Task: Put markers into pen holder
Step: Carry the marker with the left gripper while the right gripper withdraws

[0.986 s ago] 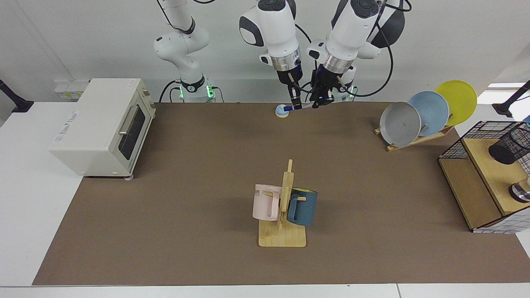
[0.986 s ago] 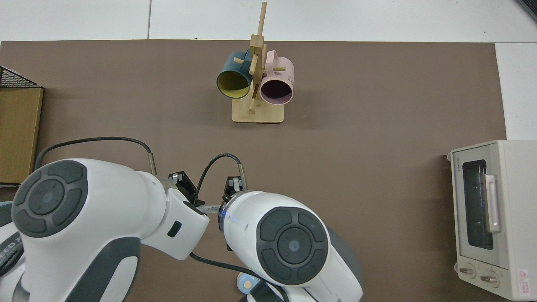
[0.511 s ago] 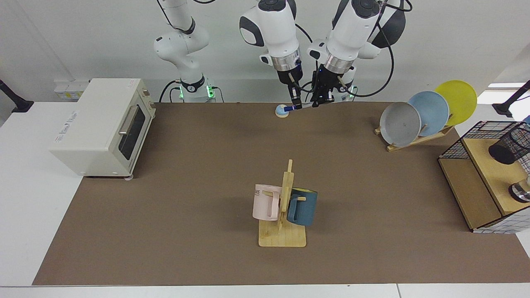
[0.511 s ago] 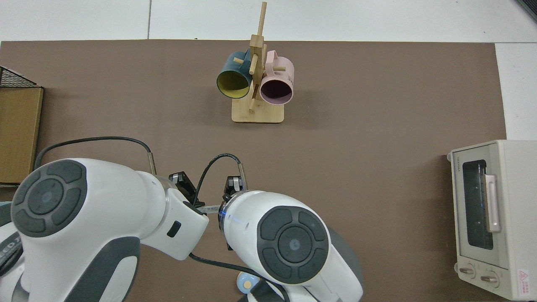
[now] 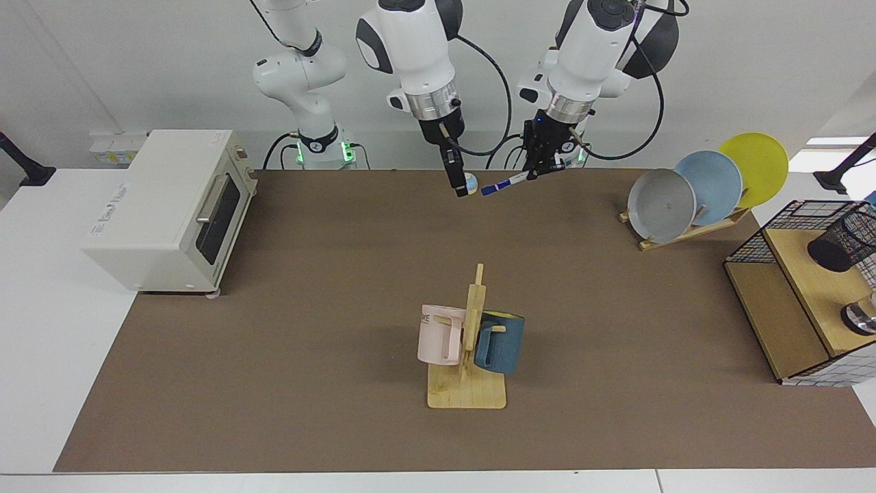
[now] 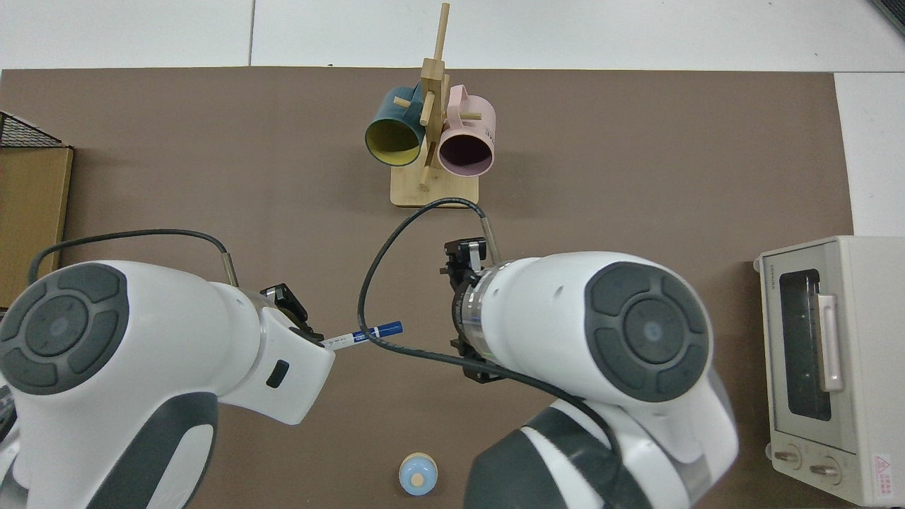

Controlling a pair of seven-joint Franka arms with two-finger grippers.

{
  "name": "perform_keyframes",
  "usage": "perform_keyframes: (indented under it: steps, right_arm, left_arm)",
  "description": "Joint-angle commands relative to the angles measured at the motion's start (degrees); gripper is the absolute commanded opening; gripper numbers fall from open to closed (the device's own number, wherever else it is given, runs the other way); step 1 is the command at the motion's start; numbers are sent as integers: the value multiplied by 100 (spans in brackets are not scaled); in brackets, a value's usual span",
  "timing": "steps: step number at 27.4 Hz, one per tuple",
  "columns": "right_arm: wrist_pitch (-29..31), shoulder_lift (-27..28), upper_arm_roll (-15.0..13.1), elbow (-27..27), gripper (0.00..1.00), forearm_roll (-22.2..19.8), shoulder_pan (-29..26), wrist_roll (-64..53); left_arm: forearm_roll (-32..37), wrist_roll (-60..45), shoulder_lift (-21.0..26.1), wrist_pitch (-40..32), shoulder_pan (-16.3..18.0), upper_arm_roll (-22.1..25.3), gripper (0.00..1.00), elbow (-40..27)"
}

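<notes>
My left gripper [image 5: 542, 166] is shut on the white barrel of the marker [image 5: 507, 183] and holds it above the far edge of the mat. The marker tilts, with its dark blue cap pointing toward my right gripper [image 5: 456, 183]. That gripper hangs open a short way off, apart from the marker and holding nothing. From above, the marker [image 6: 365, 335] sticks out from under the left arm, and both grippers are partly visible beside the arms. The pen holder [image 5: 839, 239], a black mesh cup, stands on the wire rack's top shelf at the far right of the facing view.
A small blue and white round object [image 5: 470, 182] lies just behind the right gripper. A mug tree [image 5: 472, 342] with a pink and a blue mug stands mid-mat. A toaster oven [image 5: 171, 205], a plate rack [image 5: 698, 192] and the wire rack [image 5: 787, 308] flank the mat.
The right gripper has opened and drawn away from the left arm. The left gripper now holds the marker and has shifted slightly toward the plates.
</notes>
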Motion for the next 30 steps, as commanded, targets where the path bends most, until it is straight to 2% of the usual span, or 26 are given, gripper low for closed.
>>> perform_keyframes:
  steps: [1, 5, 11, 17, 20, 24, 30]
  right_arm:
    - [-757, -376, 24, -44, 100, 119, -551, -1886]
    - [-1258, -500, 24, -44, 100, 111, -1174, -3687]
    - [-1646, -526, 7, -35, 100, -65, -1834, -6140]
    - [-1909, -526, -2, -18, 100, -715, -1976, -8216]
    - [-1980, -509, -2, 157, 100, -917, -1985, -8893]
    - [-2041, -465, -2, 299, 100, -1111, -2002, -9386]
    - [-2401, -175, 15, 974, 100, -1225, -2134, -9958]
  left_arm:
    - [369, -166, -145, -364, 257, -20, 0, 122]
    - [1088, -166, -162, -689, 266, 120, 0, 342]
    - [2134, -78, -153, -1032, 266, 533, 0, 650]
    - [3295, 519, -118, -1217, 275, 849, 0, 825]
    - [3603, 686, -65, -1226, 275, 1043, 0, 1002]
    - [4420, 1248, -48, -1182, 284, 1087, 0, 1046]
    - [5106, 1469, 136, -1051, 670, 1157, 0, 1300]
